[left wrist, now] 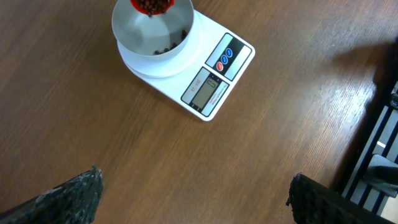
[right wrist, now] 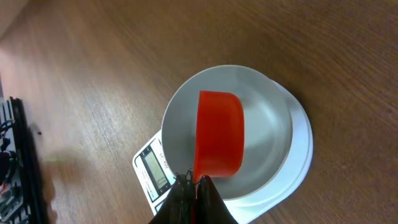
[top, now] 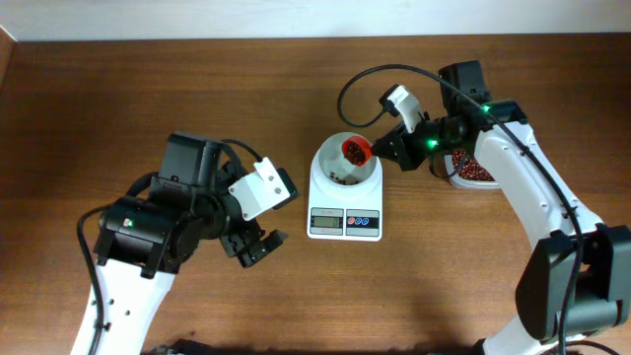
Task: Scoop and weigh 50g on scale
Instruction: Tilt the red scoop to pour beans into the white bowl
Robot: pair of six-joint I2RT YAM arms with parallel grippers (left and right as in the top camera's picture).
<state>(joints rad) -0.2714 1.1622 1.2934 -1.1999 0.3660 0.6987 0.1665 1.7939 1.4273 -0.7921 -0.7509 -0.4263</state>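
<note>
The white scale [top: 345, 223] stands mid-table with its round white bowl [top: 333, 163] on top. My right gripper [top: 396, 148] is shut on the handle of a red scoop [top: 356, 151], which hangs over the bowl and holds dark red-brown beans [top: 355, 152]. A few beans [left wrist: 168, 47] lie in the bowl [left wrist: 127, 31]. In the right wrist view the scoop [right wrist: 219, 134] shows its underside above the bowl [right wrist: 270, 134], with my gripper [right wrist: 194, 182] pinching its handle. My left gripper [top: 254, 247] is open over bare table to the left of the scale [left wrist: 219, 76], nothing between its fingers [left wrist: 68, 199].
A clear tub [top: 471, 172] of the same beans sits at the right, under my right arm. The scale's display and its blue and red buttons [left wrist: 224, 57] face the table's front edge. The left arm's bulk lies at the front left.
</note>
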